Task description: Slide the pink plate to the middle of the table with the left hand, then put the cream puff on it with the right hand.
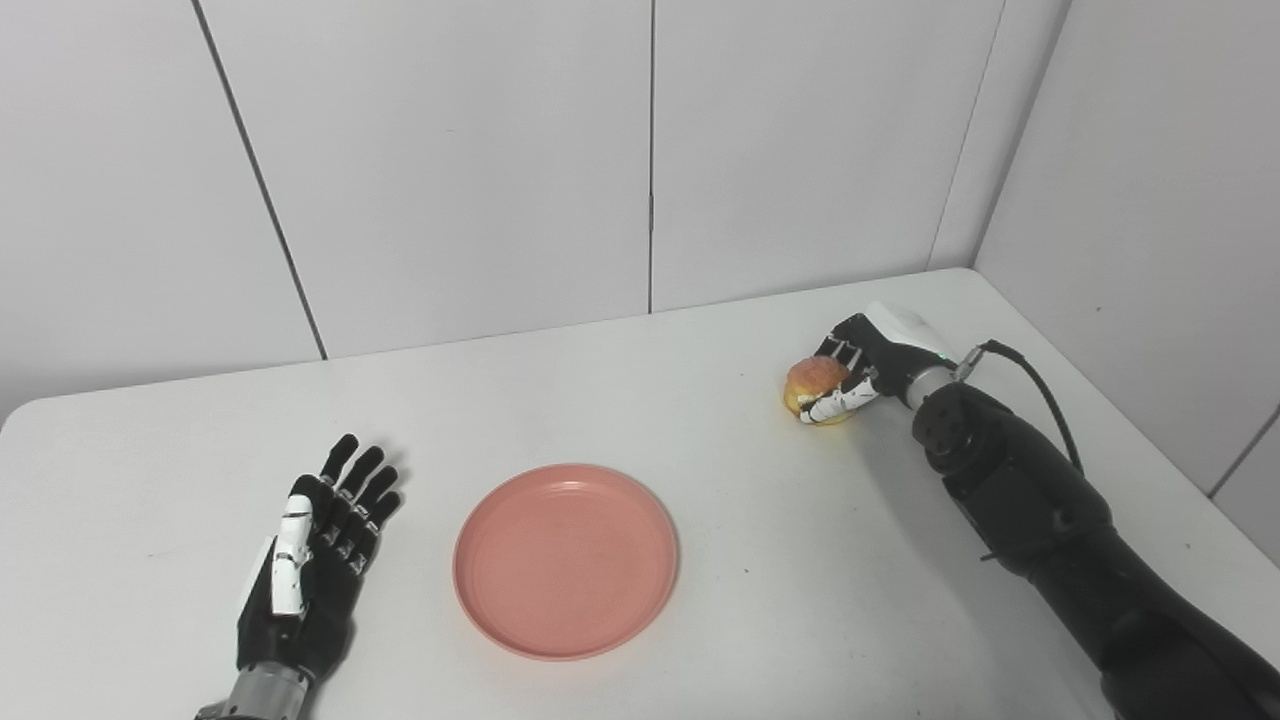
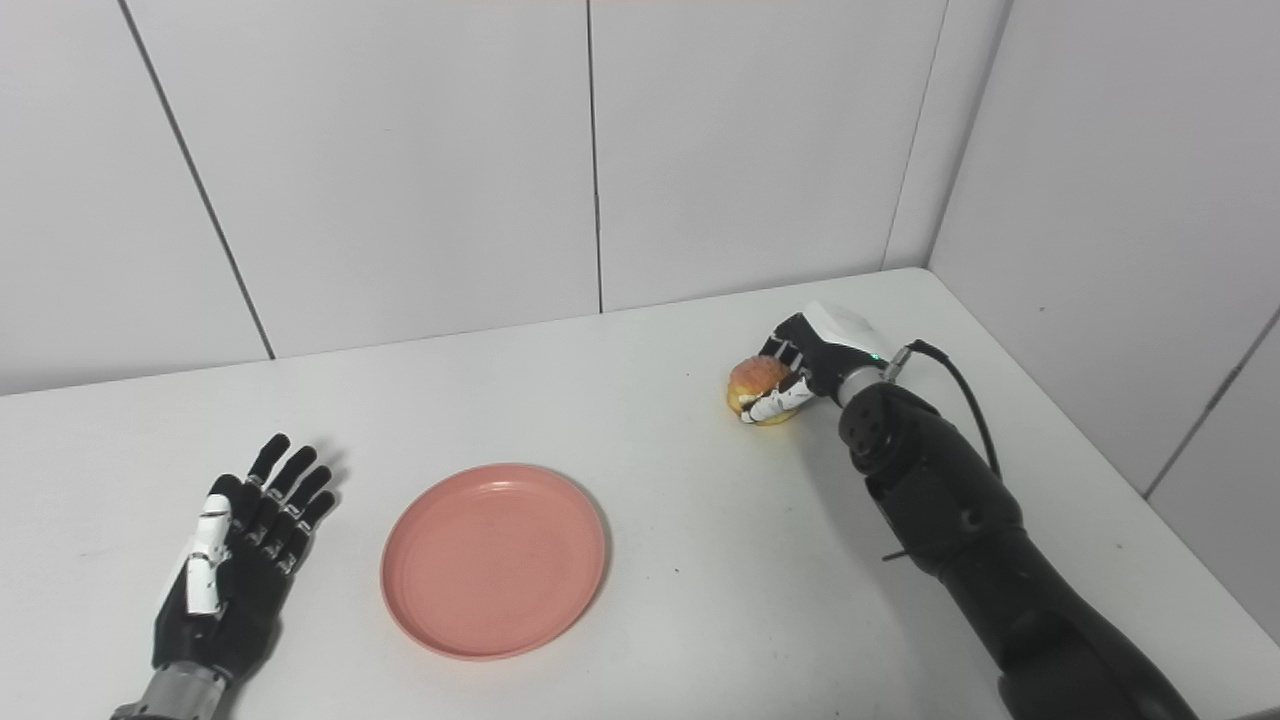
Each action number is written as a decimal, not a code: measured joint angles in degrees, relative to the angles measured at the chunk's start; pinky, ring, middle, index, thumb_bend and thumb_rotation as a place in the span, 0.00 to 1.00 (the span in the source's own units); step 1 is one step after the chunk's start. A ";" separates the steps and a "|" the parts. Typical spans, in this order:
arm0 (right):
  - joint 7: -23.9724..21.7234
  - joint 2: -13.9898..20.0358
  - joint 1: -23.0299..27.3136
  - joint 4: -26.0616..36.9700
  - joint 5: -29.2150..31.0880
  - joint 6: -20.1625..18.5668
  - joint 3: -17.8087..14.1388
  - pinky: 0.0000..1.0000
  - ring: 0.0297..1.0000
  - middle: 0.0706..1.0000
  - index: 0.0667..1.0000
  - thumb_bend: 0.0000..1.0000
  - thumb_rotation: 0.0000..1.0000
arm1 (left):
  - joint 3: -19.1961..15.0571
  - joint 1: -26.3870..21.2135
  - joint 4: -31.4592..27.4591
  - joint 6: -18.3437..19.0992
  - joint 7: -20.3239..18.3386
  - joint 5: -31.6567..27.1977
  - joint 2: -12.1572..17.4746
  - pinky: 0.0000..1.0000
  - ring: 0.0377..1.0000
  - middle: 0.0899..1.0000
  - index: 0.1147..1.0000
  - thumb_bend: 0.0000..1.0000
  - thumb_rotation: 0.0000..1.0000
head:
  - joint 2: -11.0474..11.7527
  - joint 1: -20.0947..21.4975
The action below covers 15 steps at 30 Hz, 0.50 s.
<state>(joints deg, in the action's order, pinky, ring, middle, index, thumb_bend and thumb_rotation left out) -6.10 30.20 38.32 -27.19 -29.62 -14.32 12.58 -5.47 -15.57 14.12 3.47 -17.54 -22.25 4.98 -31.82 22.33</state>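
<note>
The pink plate (image 1: 566, 559) lies flat near the front middle of the white table (image 1: 640, 400), with nothing on it. To its left my left hand (image 1: 312, 555) rests with fingers stretched out and apart, a short gap from the plate's rim. At the far right my right hand (image 1: 862, 370) wraps its fingers and thumb around the golden-brown cream puff (image 1: 812, 386), which sits at table level. The puff's right side is hidden by the hand.
White wall panels rise just behind the table and along its right side. The table's right edge (image 1: 1100, 400) runs close behind my right forearm (image 1: 1020, 490). A black cable loops off the right wrist.
</note>
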 measured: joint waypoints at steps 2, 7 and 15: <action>-0.28 0.01 -0.31 2.94 -0.04 -0.26 -0.39 0.38 0.43 0.45 0.45 0.50 0.13 | 0.06 0.00 -0.01 -0.01 0.00 0.03 -0.01 0.96 0.94 0.94 0.93 0.36 1.00 | -0.09 -0.79; -1.35 -0.30 -1.15 12.48 -0.99 -2.17 -0.60 0.42 0.48 0.50 0.45 0.50 0.13 | 0.40 0.01 -0.25 -0.01 0.46 0.28 -0.22 0.95 0.94 0.94 0.93 0.37 1.00 | -0.35 -1.93; -4.82 -3.13 -1.56 23.83 -1.73 -4.12 -0.16 0.38 0.44 0.47 0.45 0.50 0.13 | 1.20 0.18 -1.06 -0.07 2.57 2.25 -1.72 0.93 0.92 0.91 0.91 0.38 1.00 | -0.97 -5.54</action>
<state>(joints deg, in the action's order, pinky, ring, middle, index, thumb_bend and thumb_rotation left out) -10.92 27.07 36.76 -3.36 -31.35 -18.44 12.41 -4.27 -15.39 13.06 3.40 -14.96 -20.00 3.26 -32.78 16.79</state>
